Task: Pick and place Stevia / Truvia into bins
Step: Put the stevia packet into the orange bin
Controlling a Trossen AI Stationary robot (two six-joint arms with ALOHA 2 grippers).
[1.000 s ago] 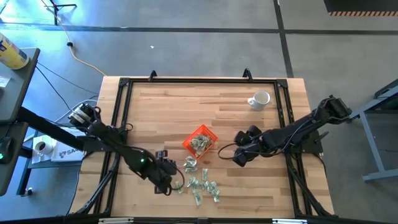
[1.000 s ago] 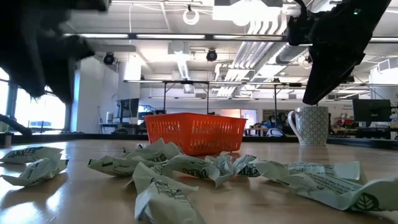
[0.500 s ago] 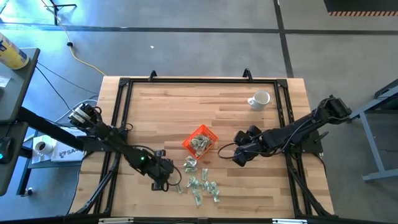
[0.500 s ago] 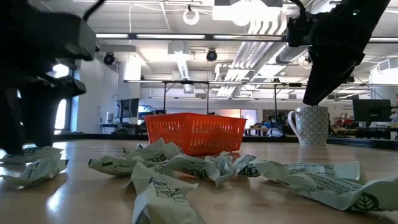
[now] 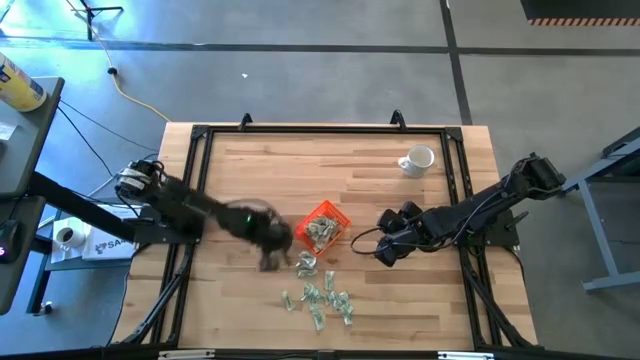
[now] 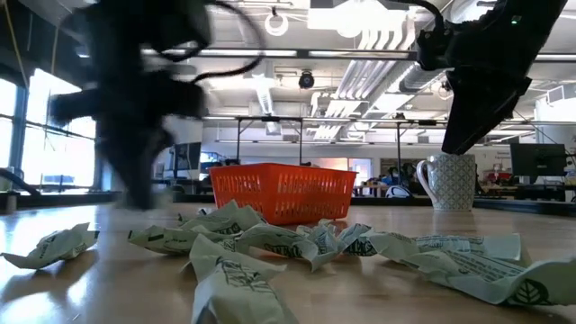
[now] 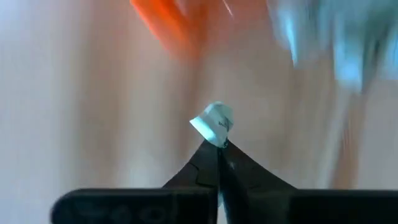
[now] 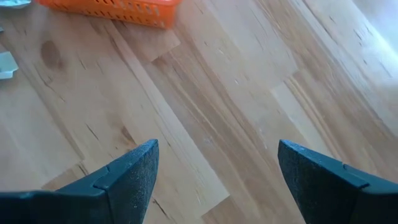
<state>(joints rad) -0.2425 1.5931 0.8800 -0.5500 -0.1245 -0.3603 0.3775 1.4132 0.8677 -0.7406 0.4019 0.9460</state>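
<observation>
With some sachets already lying in the orange tray point(image 5: 322, 229), the left claw point(image 7: 217, 149) is pinching one sachet point(image 7: 213, 122) beside it, a pile point(image 5: 318, 296) waiting at six o'clock, the right claw point(image 8: 214, 168) hanging apart at three o'clock.

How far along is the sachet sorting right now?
Several sachets already lie in the small orange plastic tray. The left gripper is shut on one pale green and white paper sachet near it. A scatter of sachets remains on the wooden table. The right gripper waits open.

White mug point(image 5: 418, 159) near the wooden table's point(image 5: 260, 175) far right corner — upright.
</observation>
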